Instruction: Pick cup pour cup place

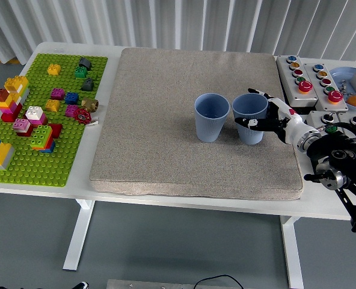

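Two ribbed blue cups stand upright, the left cup (212,117) beside the right cup (250,117), which the right hand (268,118) grips loosely, toward the mat's (166,120) right edge.

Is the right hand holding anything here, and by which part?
Yes: the right hand grips the right blue cup around its side wall below the rim, standing upright on the mat.

Two blue cups (212,117) (250,117): matt, finely ribbed walls, plastic or paper undetermined. Beige mat (190,120): coarse, felt-like cloth, matt. Table (58,191): smooth white, low sheen. Green baseplate (36,150) and bricks: studded glossy plastic. Right hand (268,117): black and white hard plastic.
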